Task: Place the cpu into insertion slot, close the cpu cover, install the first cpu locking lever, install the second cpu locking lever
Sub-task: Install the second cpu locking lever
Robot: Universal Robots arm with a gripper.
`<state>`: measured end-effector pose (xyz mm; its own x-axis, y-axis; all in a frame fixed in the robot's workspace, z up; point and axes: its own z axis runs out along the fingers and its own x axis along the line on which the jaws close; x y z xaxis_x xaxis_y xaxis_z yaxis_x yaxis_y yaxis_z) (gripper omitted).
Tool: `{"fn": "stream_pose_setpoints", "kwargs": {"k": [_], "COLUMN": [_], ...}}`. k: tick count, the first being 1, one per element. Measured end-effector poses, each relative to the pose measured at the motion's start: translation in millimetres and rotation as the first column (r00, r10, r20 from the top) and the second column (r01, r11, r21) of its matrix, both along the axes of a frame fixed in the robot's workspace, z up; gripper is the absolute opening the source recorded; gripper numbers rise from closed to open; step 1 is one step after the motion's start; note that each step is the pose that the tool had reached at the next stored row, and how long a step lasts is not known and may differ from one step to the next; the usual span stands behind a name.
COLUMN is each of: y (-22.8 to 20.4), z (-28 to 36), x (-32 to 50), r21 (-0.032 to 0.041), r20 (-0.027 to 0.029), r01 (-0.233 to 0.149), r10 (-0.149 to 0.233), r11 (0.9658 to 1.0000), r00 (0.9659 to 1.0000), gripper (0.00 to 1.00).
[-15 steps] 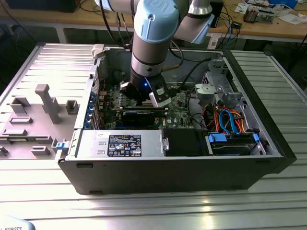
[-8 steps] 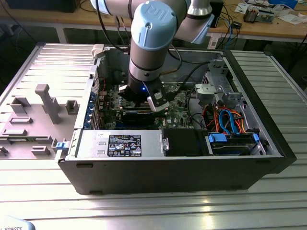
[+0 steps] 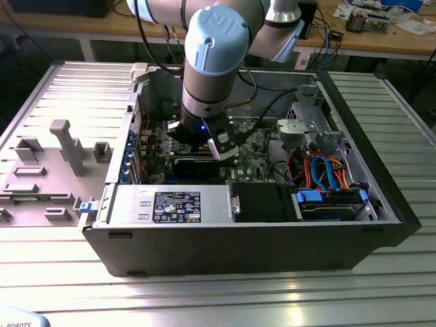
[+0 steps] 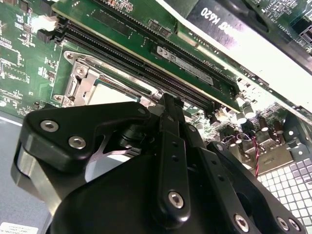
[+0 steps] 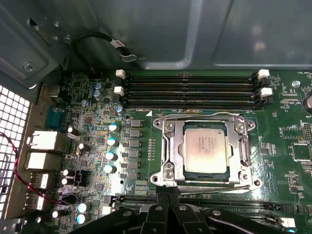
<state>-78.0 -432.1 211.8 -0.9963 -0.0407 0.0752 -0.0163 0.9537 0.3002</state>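
Silvery cpu point(image 5: 205, 150) seated in slot, cover point(image 5: 170, 148) apparently closed.

Exterior view: even overhead room light, bright sheen on ribbed metal table point(image 3: 225, 300) toward 6 o'clock; computer case point(image 3: 272, 252) interior darker, shadowed beneath arm.

First wrist view: well lit, sharp; soft glare on cpu point(image 5: 205, 149) lid and cpu cover point(image 5: 170, 151).

Second wrist view: gripper point(image 4: 168, 109) housing close, slightly soft; strong white glare toward 1 o'clock, green board point(image 4: 29, 44) sharper.
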Motion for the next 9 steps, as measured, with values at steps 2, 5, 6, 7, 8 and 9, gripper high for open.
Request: {"fn": "stream_pose_setpoints", "kwargs": {"k": [2,5,6,7,8,9], "y": [0.0,0.0,0.0,0.0,0.0,0.0], "z": [0.0,0.0,-0.1,-0.1,-0.1,-0.1], "x": [0.0,0.0,0.0,0.0,0.0,0.0], "r21": [0.0001,0.0001,0.0002,0.0005,0.0012,0.0019], "r20": [0.0000,0.0000,0.0000,-0.0001,-0.0001,-0.0002], "r01": [0.000,0.000,0.000,0.000,0.000,0.000], "r10": [0.000,0.000,0.000,0.000,0.000,0.000], "r11": [1.0000,1.0000,1.0000,1.0000,1.0000,1.0000], "r00": [1.0000,1.0000,1.0000,1.0000,1.0000,1.0000], "gripper": [0.11,0.11,0.11,0.11,0.11,0.11]}}
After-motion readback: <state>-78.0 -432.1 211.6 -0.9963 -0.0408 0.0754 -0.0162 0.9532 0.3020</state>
